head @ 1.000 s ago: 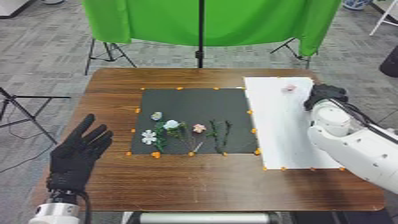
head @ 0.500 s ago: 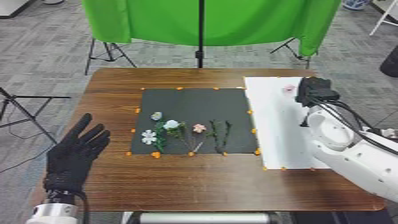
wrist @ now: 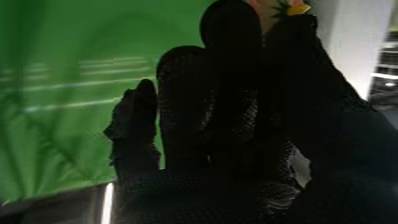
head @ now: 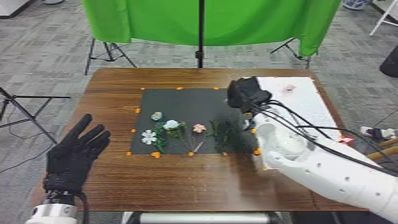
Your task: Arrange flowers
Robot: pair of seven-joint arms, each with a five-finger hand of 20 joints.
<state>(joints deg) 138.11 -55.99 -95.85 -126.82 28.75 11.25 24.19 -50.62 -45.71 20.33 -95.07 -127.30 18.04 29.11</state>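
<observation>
I'm moving my black-gloved right hand (head: 246,95) over the square black mat's (head: 182,104) far right corner, but I can't tell whether it's grasping anything. My left hand (head: 71,159) is hanging relaxed, fingers extended. White and pink artificial flowers (head: 171,124) are lying on the mat, on the brown wooden counter (head: 178,187).

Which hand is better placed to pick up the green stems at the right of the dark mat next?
Probably the right hand: it is over the mat's right side, close to the stems. The left hand is farther away, beyond the mat's left edge.
</observation>
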